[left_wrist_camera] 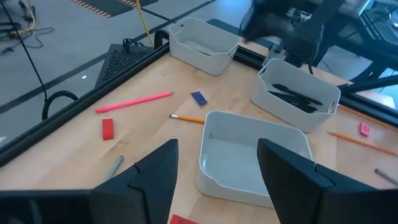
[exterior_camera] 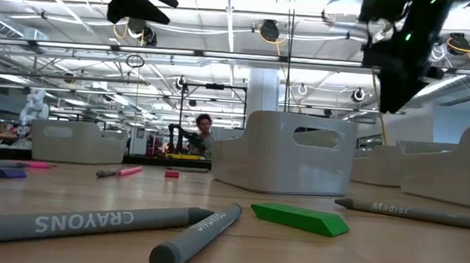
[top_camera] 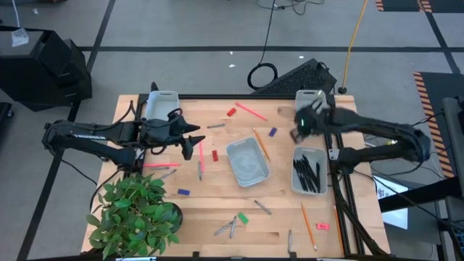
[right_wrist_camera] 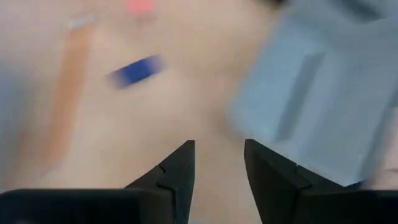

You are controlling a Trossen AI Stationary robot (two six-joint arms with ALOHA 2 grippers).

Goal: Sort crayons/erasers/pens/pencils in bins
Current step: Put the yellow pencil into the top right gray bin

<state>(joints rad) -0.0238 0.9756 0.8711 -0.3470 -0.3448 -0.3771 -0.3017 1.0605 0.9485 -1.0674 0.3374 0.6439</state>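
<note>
Overhead, a pale wooden table bearing a leafy green potted plant at the near left corner. Four shallow grey-blue plastic bins: one at back left, one at back right, one empty at centre, one at right holding slim black pens. Left gripper raised left of the centre bin, fingers spread, holding nothing. Right gripper raised near the back right bin, fingers parted, empty. Long pink pencils and orange pencils scattered. Stubby grey crayons at front centre, beside a green eraser; small blue eraser left of the right gripper.
</note>
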